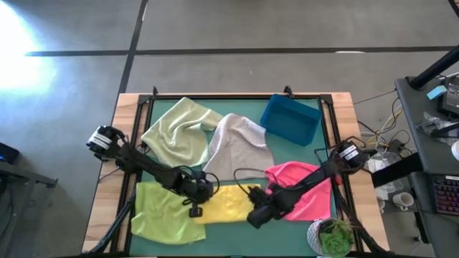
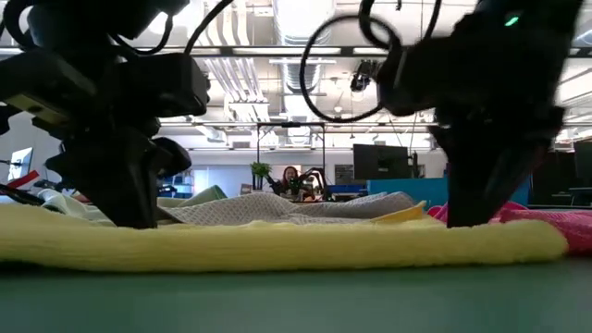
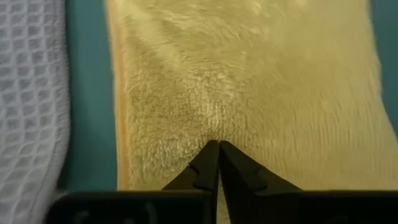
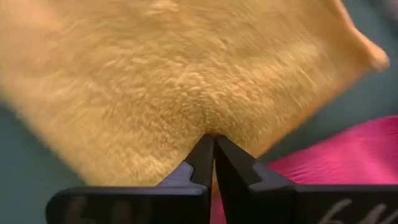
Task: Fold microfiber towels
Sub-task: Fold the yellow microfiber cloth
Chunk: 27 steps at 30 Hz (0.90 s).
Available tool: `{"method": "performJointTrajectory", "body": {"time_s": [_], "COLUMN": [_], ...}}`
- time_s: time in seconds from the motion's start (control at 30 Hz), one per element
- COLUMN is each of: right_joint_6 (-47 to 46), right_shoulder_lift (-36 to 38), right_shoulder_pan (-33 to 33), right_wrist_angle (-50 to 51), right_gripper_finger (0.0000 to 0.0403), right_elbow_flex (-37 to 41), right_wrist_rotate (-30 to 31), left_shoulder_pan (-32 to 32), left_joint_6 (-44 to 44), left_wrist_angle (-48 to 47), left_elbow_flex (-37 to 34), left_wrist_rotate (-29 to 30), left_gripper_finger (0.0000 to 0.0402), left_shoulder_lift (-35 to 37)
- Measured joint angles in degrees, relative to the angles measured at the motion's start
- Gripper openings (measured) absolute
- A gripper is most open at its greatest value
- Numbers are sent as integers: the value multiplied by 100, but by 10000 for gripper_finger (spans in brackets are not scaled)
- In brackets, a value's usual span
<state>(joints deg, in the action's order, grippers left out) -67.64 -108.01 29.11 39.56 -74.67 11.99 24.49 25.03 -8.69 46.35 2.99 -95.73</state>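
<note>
Where the two arms crowd over the yellow towel (image 1: 224,203), much of that cloth is hidden from above, and from tabletop height the dark wrists block most of the room behind. Both claws are pinched shut on this towel: the left claw (image 3: 217,148) bites a small pucker of pile near the edge that faces the light grey towel (image 3: 28,93), and the right claw (image 4: 213,140) nips the fabric at the end nearest the hot pink towel (image 4: 336,155). In the low view the yellow towel lies as a long flat band along the green tabletop (image 2: 296,296), its ends dipping past both arms.

Taking the yellow towel as the mark, the lime green towel (image 1: 161,208) sits just beside it on the left arm's side, partly covered by that arm. Hot pink touches its other end. Light grey lies just beyond it, toward the far edge, with the pale green towel (image 1: 176,129) rumpled beside the grey. A blue bin (image 1: 290,120) stands farther off past the grey; I see nothing in it. A potted plant (image 1: 331,236) is cut off at the near corner.
</note>
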Motion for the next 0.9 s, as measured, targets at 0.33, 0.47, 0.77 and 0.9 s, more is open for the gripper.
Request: {"method": "performJointTrajectory", "body": {"time_s": [0.33, 0.47, 0.77, 0.9], "right_joint_6": [927, 1069, 1495, 1945], "right_shoulder_lift": [15, 177, 415, 327], "right_shoulder_pan": [-906, -934, -492, -344], "right_wrist_angle": [513, 535, -395, -1871], "right_gripper_finger": [8, 8, 8, 8], "right_elbow_flex": [23, -52, -400, -391], "right_wrist_rotate": [273, 270, 330, 298], "left_shoulder_pan": [-4, -9, -13, -51], "left_joint_6": [-294, -341, -352, -352], "left_wrist_angle": [621, 567, -186, -694], "left_elbow_flex": [-81, -53, -32, -51], "left_wrist_rotate": [-488, -488, -56, 137], "left_gripper_finger": [1, 1, 1, 1], "left_shoulder_lift": [-67, 7, 538, 918]}}
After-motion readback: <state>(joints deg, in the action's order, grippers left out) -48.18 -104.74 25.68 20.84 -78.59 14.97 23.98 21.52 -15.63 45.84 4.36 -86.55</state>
